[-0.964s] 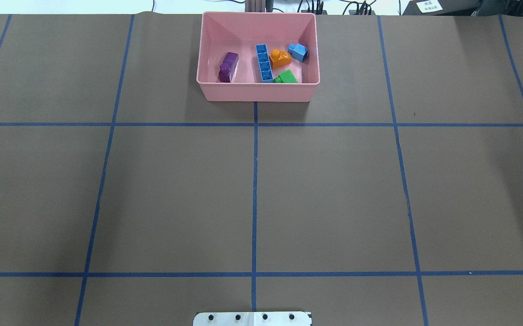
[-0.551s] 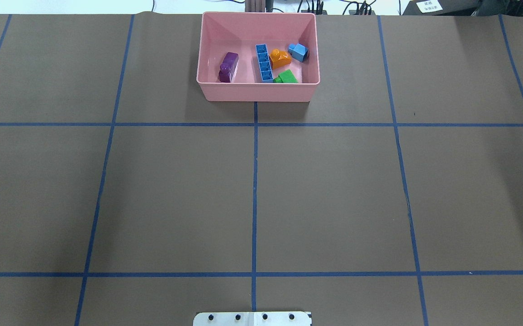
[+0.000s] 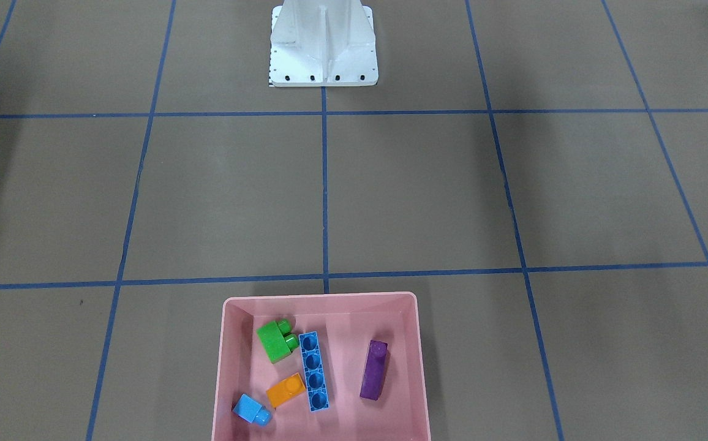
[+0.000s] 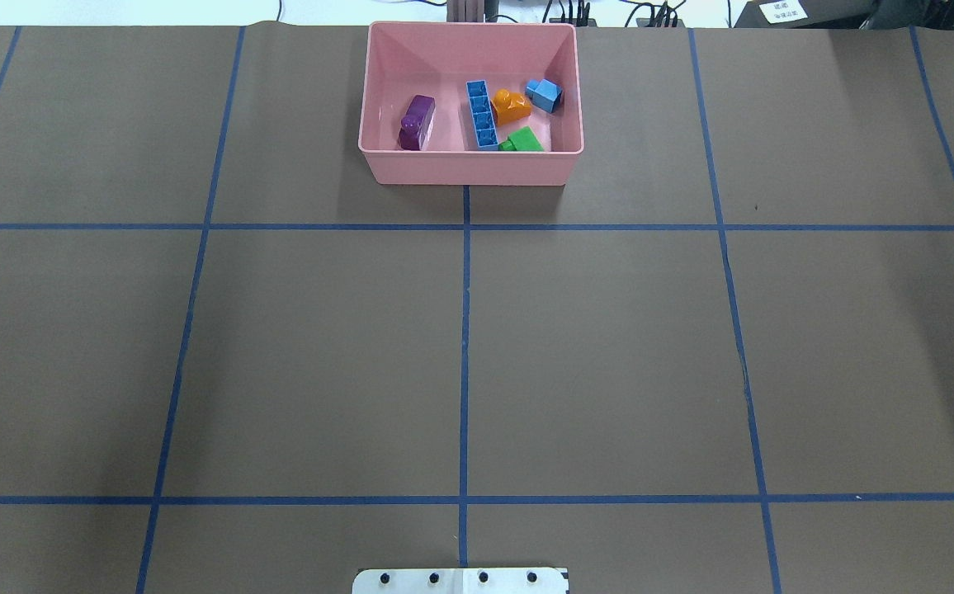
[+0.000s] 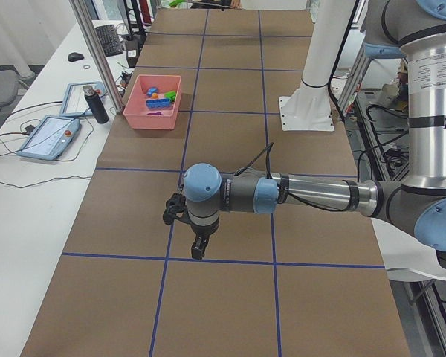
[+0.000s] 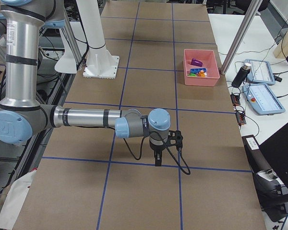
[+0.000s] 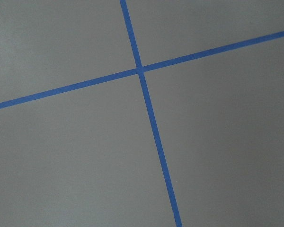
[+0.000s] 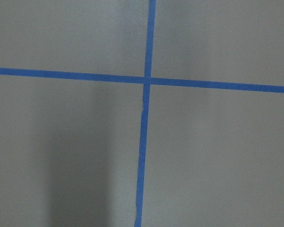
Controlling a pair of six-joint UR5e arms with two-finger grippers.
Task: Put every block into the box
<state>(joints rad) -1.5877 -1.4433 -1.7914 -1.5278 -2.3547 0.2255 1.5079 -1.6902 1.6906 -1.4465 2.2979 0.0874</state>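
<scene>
The pink box (image 4: 470,169) stands at the far middle of the table, but at the near middle in the front-facing view (image 3: 320,296). All five blocks lie inside it: purple sloped (image 4: 417,122), long blue (image 4: 482,115), orange sloped (image 4: 511,106), light-blue (image 4: 544,95) and green (image 4: 521,141). My left gripper (image 5: 198,249) hangs over bare table far from the box, seen only from the left side. My right gripper (image 6: 157,160) hangs likewise, seen only from the right side. I cannot tell whether either is open or shut. Both wrist views show only tape lines.
The white robot base (image 3: 323,46) stands at the near middle edge (image 4: 460,581). Blue tape lines divide the brown table cover. A dark bottle (image 5: 97,104) and a tablet (image 5: 50,137) lie on the side bench beyond the box.
</scene>
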